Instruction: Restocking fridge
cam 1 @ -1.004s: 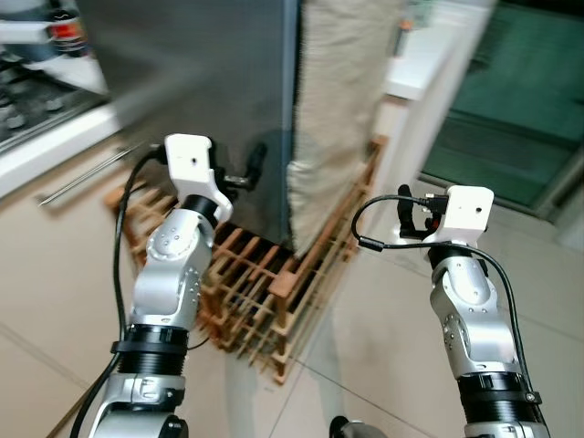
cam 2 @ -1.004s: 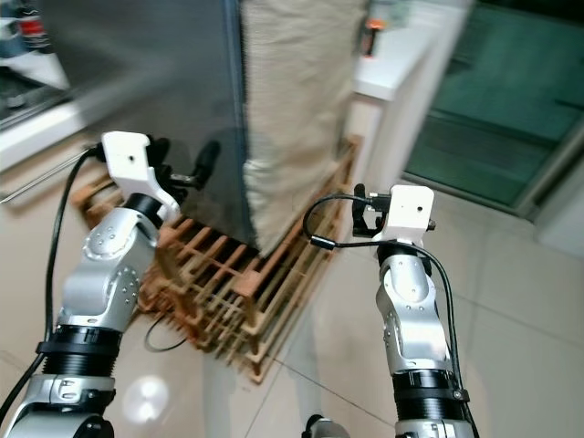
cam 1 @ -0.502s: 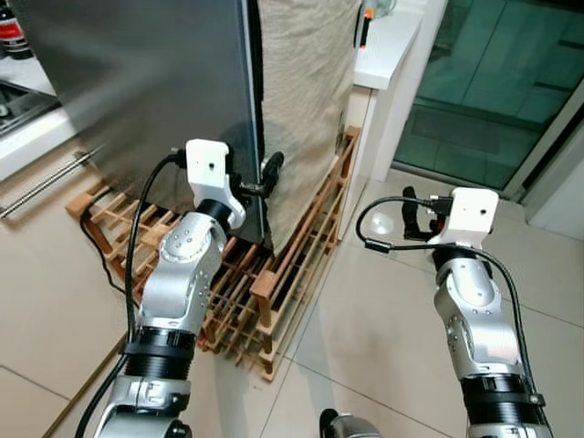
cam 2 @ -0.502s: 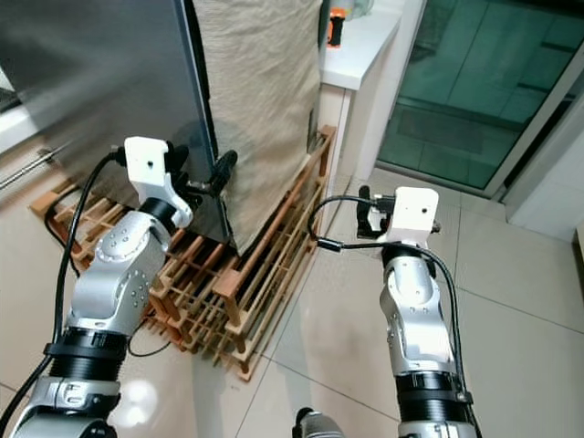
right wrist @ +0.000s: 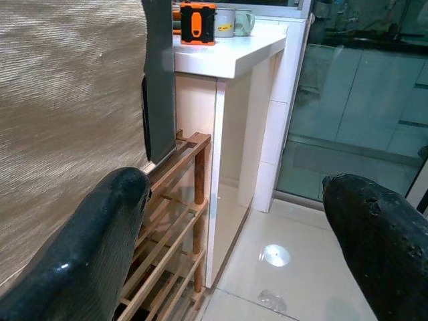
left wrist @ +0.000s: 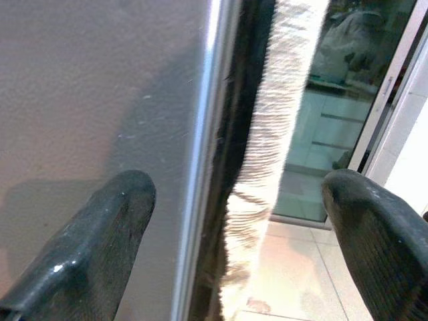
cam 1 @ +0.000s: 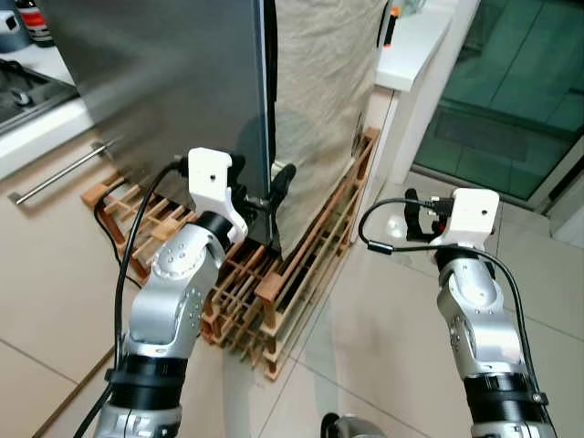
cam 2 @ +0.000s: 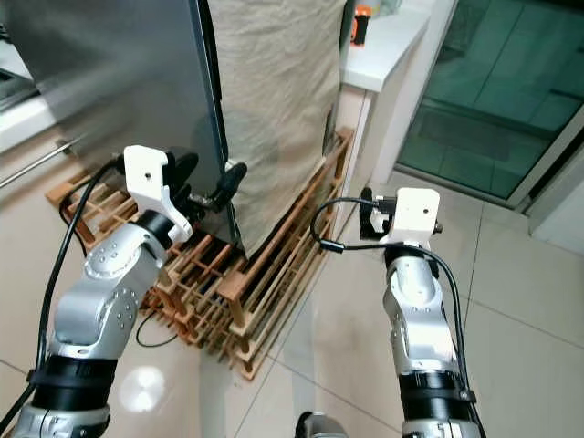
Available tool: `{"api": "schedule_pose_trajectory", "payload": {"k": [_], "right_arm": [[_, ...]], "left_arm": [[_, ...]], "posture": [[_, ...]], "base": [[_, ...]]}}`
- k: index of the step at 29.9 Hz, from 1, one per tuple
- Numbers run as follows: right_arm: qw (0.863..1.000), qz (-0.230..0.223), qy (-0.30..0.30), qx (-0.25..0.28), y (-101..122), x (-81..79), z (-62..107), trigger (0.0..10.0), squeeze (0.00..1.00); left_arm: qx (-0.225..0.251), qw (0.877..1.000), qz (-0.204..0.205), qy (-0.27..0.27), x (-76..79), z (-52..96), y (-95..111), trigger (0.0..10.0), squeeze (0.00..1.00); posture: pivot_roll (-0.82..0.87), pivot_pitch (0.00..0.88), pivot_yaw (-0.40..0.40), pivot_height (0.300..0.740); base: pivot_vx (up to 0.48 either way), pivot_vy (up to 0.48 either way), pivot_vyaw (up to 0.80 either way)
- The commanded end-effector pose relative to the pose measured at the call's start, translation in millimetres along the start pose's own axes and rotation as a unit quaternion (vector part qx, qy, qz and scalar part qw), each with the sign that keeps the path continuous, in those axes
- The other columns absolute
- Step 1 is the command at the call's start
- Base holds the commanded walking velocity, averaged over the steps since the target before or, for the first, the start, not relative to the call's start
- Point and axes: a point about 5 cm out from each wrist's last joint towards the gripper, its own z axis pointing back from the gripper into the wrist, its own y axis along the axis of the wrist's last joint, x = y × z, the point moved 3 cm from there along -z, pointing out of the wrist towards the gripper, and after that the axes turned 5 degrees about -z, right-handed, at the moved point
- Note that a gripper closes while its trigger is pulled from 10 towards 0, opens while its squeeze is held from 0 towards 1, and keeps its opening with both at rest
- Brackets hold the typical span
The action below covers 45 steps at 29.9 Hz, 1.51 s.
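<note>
- The fridge [cam 1: 173, 82] stands on a wooden rack [cam 1: 274, 292], its side draped in cloth [cam 1: 319, 100].
- The left tool [left wrist: 231, 221] is spread, its 2 fingers straddling the door edge [left wrist: 207, 160] without touching it; the right tool [right wrist: 234, 247] is spread too, holding nothing, out over the floor [cam 1: 383, 347].
- Risk: closing now could pinch cloth rather than the door, or a finger could slip off the smooth steel.
- The left wrist view shows the dark gap between door and cloth; the right wrist view shows an orange item [right wrist: 198, 22] on the white worktop [right wrist: 234, 50].
</note>
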Motion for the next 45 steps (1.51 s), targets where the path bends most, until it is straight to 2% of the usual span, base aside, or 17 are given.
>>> {"api": "schedule_pose_trajectory", "payload": {"k": [1,8,9,14,23,27,31,37,39,42,45], "right_arm": [[1.000,0.005,-0.005,-0.004,-3.8,4.2,1.6,10.0,0.02],[1.000,0.002,-0.010,0.000,-3.0,4.4,3.3,10.0,0.02],[1.000,0.002,-0.008,-0.007,-8.6,3.0,10.3,10.0,0.03],[1.000,-0.005,-0.002,-0.017,-14.8,0.5,16.3,10.0,0.03],[0.995,-0.019,0.091,-0.032,-11.2,-19.1,18.9,10.0,0.02],[0.972,-0.014,0.224,-0.066,-9.6,-49.2,27.3,10.0,0.02],[0.951,-0.010,0.298,-0.081,-2.5,-64.9,33.5,10.0,0.02],[0.942,-0.012,0.323,-0.089,4.2,-67.8,32.9,10.0,0.02],[0.940,-0.012,0.328,-0.093,4.6,-69.4,33.7,10.0,0.02],[0.939,-0.015,0.329,-0.095,4.9,-70.3,34.4,10.0,0.01],[0.938,-0.016,0.330,-0.101,2.9,-70.6,36.6,10.0,0.02]], "left_arm": [[-0.004,1.000,0.005,-0.009,5.1,0.1,-0.5,10.0,0.00],[-0.006,1.000,0.028,-0.003,5.0,-7.5,-0.7,10.0,0.00],[-0.007,1.000,0.028,-0.001,5.1,-10.0,-0.4,10.0,0.00],[-0.011,1.000,0.027,0.006,1.0,-14.4,-2.3,10.0,0.00],[-0.006,0.999,0.029,0.012,-2.3,-22.5,1.2,10.0,0.00],[-0.001,1.000,0.030,0.002,1.1,-27.5,4.1,10.0,0.00],[0.002,0.999,0.033,-0.010,5.0,-31.0,5.2,10.0,0.00],[0.000,0.999,0.040,-0.022,10.0,-37.4,3.7,10.0,0.00],[0.005,0.998,0.056,-0.034,15.7,-41.1,7.9,10.0,0.00],[0.007,0.997,0.066,-0.040,17.5,-40.9,10.6,10.0,0.00],[0.005,0.996,0.068,-0.060,20.4,-31.4,12.8,10.0,0.00]], "posture": [[-0.13,0.000,0.009,0.740],[-0.13,0.000,0.010,0.740],[-0.13,0.000,0.008,0.740],[-0.14,0.000,0.008,0.740],[-0.15,0.000,0.017,0.740],[-0.15,0.000,0.022,0.740],[-0.15,0.000,0.021,0.740],[-0.15,0.000,0.017,0.740],[-0.15,0.000,0.018,0.740],[-0.15,0.000,0.022,0.740],[-0.16,0.000,0.028,0.740]], "base": [[0.000,0.000,0.00],[0.000,0.000,0.00],[0.000,0.000,0.00],[0.000,0.000,0.00],[0.000,0.000,0.00],[0.000,0.000,0.00],[0.000,0.000,0.00],[0.000,0.000,0.00],[0.000,0.000,0.00],[0.000,0.000,0.00],[0.000,0.000,0.00]]}}
